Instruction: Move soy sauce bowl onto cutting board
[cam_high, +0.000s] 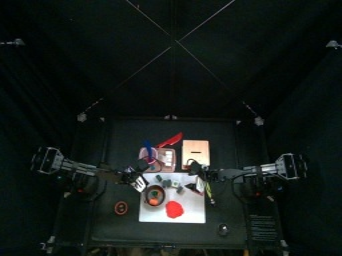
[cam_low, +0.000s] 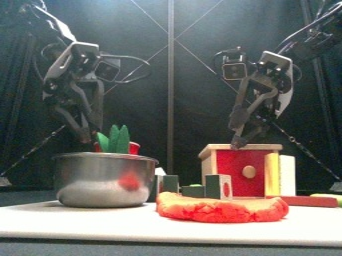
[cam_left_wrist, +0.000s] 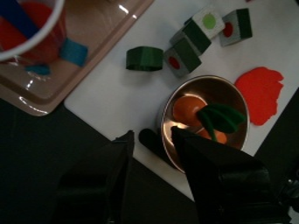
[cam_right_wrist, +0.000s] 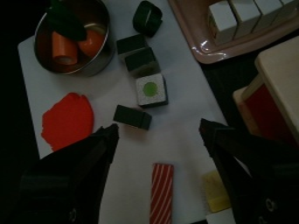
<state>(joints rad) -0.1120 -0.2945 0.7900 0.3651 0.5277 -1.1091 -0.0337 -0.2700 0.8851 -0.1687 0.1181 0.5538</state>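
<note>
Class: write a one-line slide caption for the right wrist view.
Open right gripper above the white cutting board, over green blocks, a red patch and a metal bowl.

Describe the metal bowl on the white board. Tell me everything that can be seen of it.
The metal bowl is round, shiny and silver-grey, like steel, with a thin rim and curved walls that catch red reflections. It stands upright on the white cutting board, toward the left in the front view, next to a flat red patch. They do not touch. Inside are orange pieces and green leaf-shaped pieces that stick up above the rim.
</note>
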